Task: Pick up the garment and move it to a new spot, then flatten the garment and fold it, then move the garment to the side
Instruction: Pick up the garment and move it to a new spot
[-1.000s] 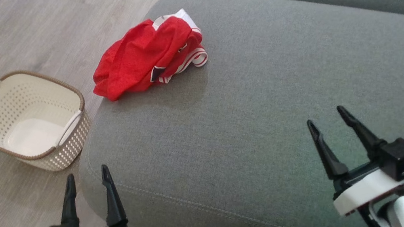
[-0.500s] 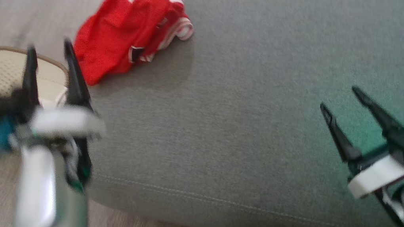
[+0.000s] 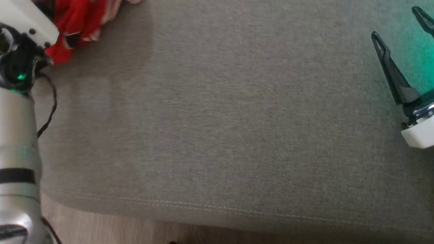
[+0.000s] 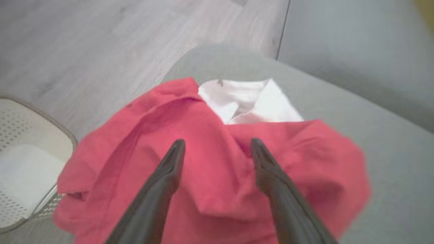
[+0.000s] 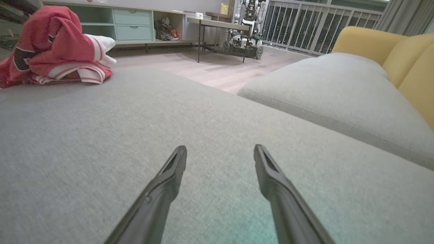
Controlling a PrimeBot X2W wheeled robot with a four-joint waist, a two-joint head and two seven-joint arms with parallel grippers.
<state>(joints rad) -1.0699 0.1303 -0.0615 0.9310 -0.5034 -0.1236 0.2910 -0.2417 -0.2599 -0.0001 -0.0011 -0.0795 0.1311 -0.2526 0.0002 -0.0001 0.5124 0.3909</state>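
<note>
Nearest, the right end effector [image 3: 397,24] hovers low over bare grey cushion [image 3: 220,117], fingers apart and holding nothing. It is well apart from the garment, so if the cloth slides or drops it is too far off to help.

Further out, the left arm reaches across the cushion's left side, with a loose cable [image 3: 46,104] hanging at its wrist. That cable could snag on cloth or on the arm itself as the lift begins.

The left end effector [image 4: 217,142] is spread wide, one finger on each side of a raised red fold. The blur makes it impossible to tell whether the tips touch the cloth. The garment [image 4: 203,169] is a crumpled red heap with white lining and striped trim, lying at the cushion's far left corner.

The main risk, as I judge it, is a shallow pinch. If the fingers close on the top layer alone, the heap would hang lopsided or slip free partway. Coming down too deep would jam the tips into the soft cushion.

Beyond the heap the cushion rounds off. The basket [image 4: 40,125] stands just beside it on the floor [image 4: 101,51]. A nudge instead of a clean grip could push the garment over that edge, onto the floor or into the basket, and loose trim could catch on the rim.
</note>
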